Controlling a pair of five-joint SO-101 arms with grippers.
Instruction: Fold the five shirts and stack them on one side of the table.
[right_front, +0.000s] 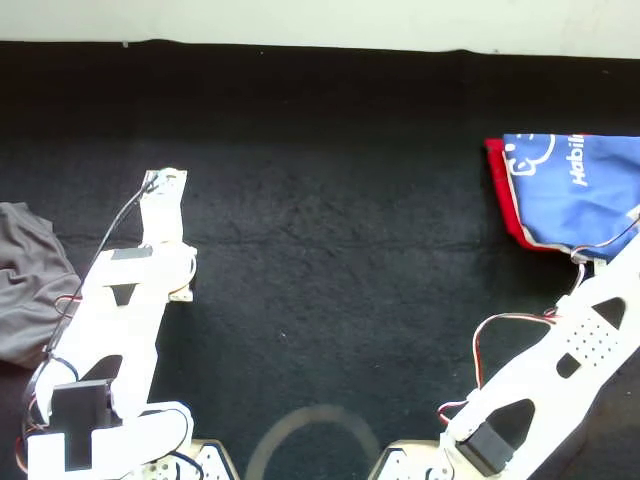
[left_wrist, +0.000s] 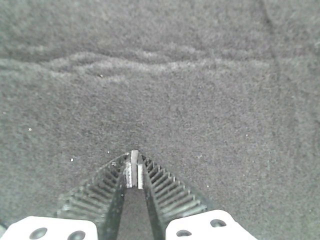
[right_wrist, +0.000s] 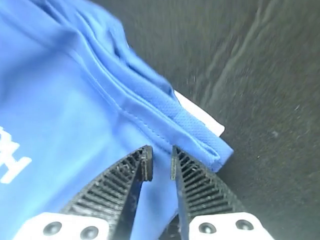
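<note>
A folded blue shirt (right_front: 575, 190) with white print lies at the table's right edge on top of a red shirt (right_front: 499, 195). A crumpled grey shirt (right_front: 25, 285) lies at the left edge. My right gripper (right_wrist: 160, 163) hovers just over the blue shirt (right_wrist: 65, 105) near its folded corner, jaws a little open with nothing between them. A white layer (right_wrist: 200, 116) peeks out under that corner. My left gripper (left_wrist: 133, 165) is shut and empty, low over the black cloth. In the high view the left gripper (right_front: 165, 183) is right of the grey shirt.
Black felt cloth (right_front: 340, 250) covers the table, with shallow wrinkles (left_wrist: 125, 62) ahead of the left gripper. The right arm (right_front: 560, 370) slants from the front edge toward the stack. A pale wall strip (right_front: 320, 20) runs along the back.
</note>
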